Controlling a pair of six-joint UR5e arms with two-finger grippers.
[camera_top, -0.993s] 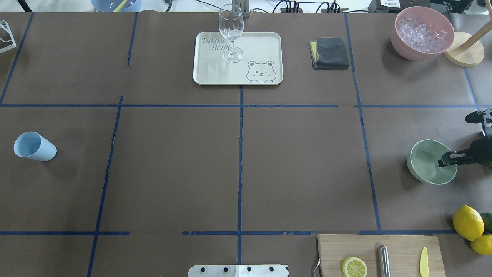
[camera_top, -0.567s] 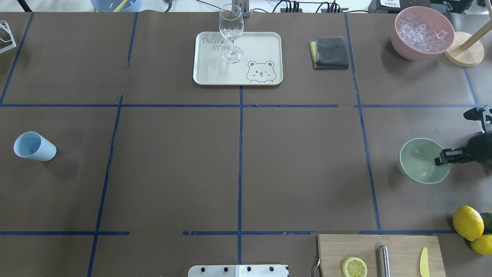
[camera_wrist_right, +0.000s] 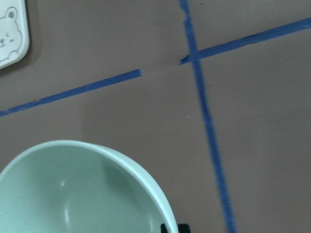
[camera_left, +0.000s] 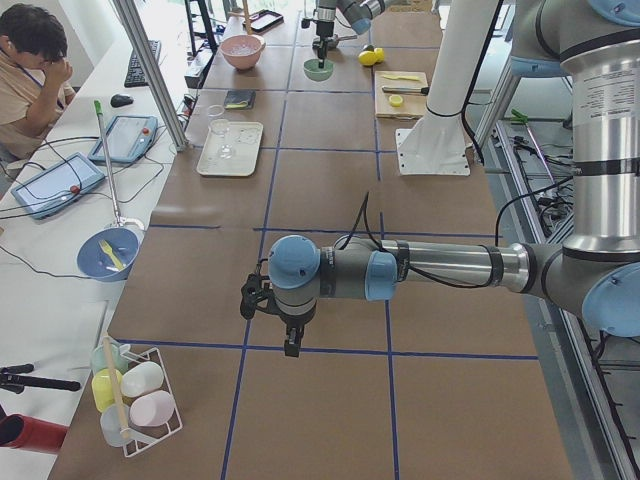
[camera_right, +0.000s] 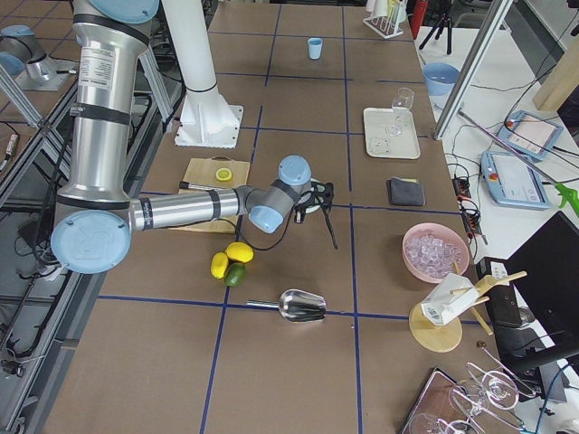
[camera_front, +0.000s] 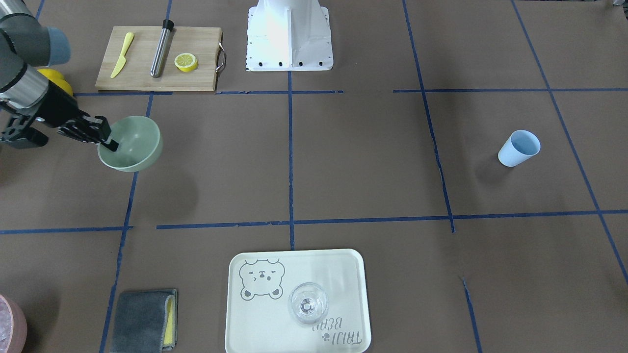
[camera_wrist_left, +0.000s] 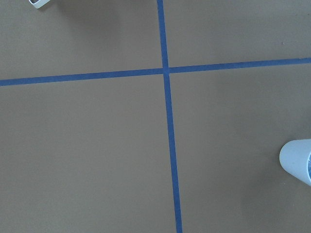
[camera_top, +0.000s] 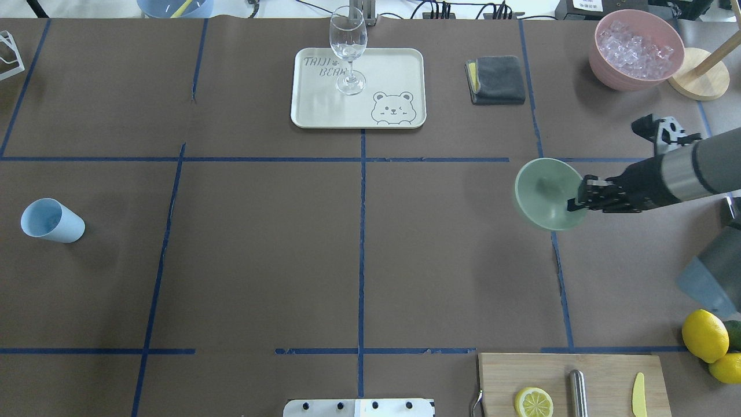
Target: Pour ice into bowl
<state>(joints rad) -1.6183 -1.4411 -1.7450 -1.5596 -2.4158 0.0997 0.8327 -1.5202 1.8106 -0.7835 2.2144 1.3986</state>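
Note:
The pale mint-green bowl [camera_top: 541, 194] hangs tilted above the table at the right, and it looks empty inside. My right gripper [camera_top: 574, 202] is shut on its rim from the right side. The front view shows the bowl [camera_front: 135, 144] with that gripper [camera_front: 111, 141] clamped on its edge. Its rim [camera_wrist_right: 121, 160] fills the lower left of the right wrist view. A light blue cup [camera_top: 52, 220] stands far left and also shows at the right edge of the left wrist view as the cup [camera_wrist_left: 297, 160]. The ice is in the pink container. My left gripper [camera_left: 290, 345] points down over the table; I cannot tell its state.
A cream tray [camera_top: 399, 69] carries a wine glass [camera_top: 348, 49]. Beside it lies a grey cloth [camera_top: 496, 79]. A pink container [camera_top: 635, 49] with whitish lumps stands far right. A cutting board [camera_top: 602, 370], lemons [camera_top: 704, 335] and a metal scoop [camera_right: 298, 306] lie near the robot's right.
My right gripper has lifted the bowl off the table and carried it left toward the table's middle, tilting it. The cup has not moved.

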